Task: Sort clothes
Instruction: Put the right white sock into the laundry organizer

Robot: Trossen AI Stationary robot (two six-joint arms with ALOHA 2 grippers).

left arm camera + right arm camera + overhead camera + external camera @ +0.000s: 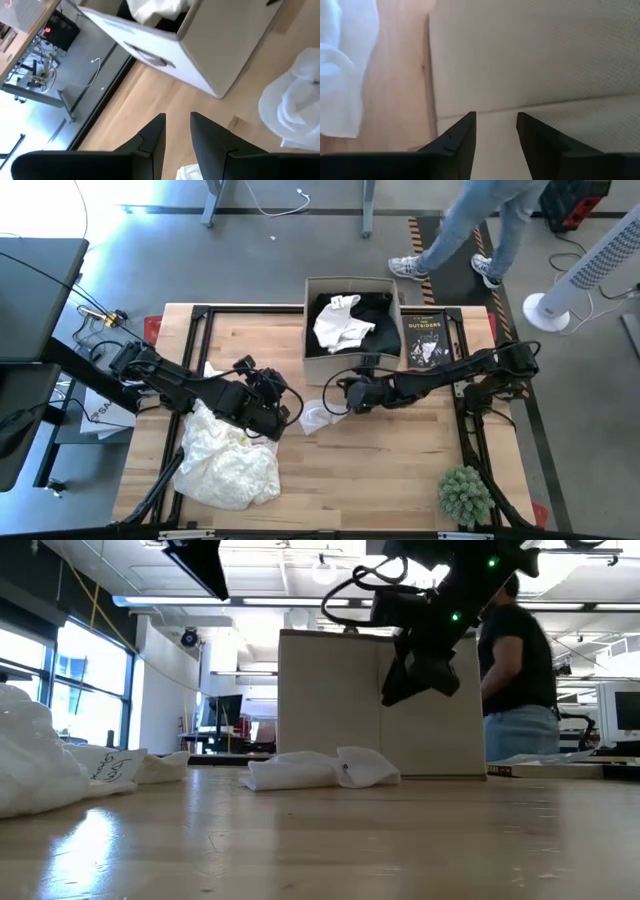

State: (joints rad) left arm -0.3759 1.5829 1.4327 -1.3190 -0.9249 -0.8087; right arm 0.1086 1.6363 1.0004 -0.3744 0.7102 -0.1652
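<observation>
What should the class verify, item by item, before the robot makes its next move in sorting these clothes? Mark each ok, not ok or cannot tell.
1. Right gripper empty, jaws apart: ok.
2. Left gripper empty, jaws apart: ok.
3. Small white garment lies loose on the table, between the two grippers: ok.
4. Box upright, with a white garment on dark cloth inside: ok.
5. Large cream pile clear of the left arm: not ok, the arm overlaps it from above.
6. Book and plant apart from the clothes: ok.
</observation>
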